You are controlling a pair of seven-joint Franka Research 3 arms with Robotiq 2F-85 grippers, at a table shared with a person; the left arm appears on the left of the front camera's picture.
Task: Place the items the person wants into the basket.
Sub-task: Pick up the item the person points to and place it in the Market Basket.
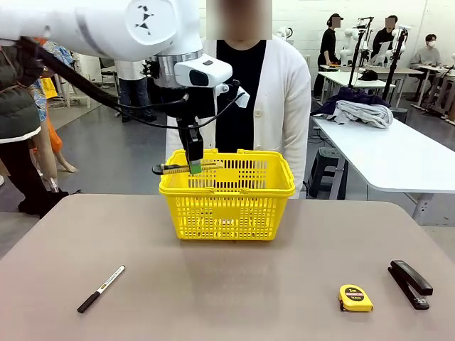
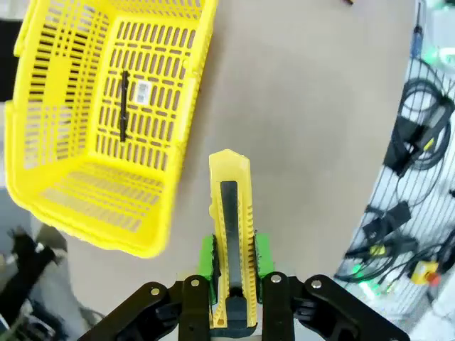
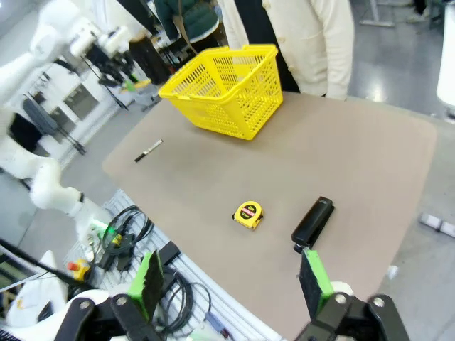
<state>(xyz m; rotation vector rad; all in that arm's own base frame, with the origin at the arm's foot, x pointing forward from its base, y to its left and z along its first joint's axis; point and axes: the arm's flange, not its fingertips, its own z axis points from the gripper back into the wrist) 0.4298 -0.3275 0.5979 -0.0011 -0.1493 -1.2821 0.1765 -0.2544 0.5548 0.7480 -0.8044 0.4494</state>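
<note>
Front view: utility knife held up near the yellow basket.
Knife clamped in left jaws; right jaws wide apart over the bench.

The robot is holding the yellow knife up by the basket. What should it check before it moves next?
1. Grip on the utility knife: ok, clamped in the left end effector.
2. Knife over the basket opening: cannot tell; front view puts it at the rim, left wrist view shows table beyond it.
3. Room inside: ok; a pen lies there, much floor bare.
4. The stapler lies free: ok.
5. The right end effector is open, far from the basket: ok.
</note>
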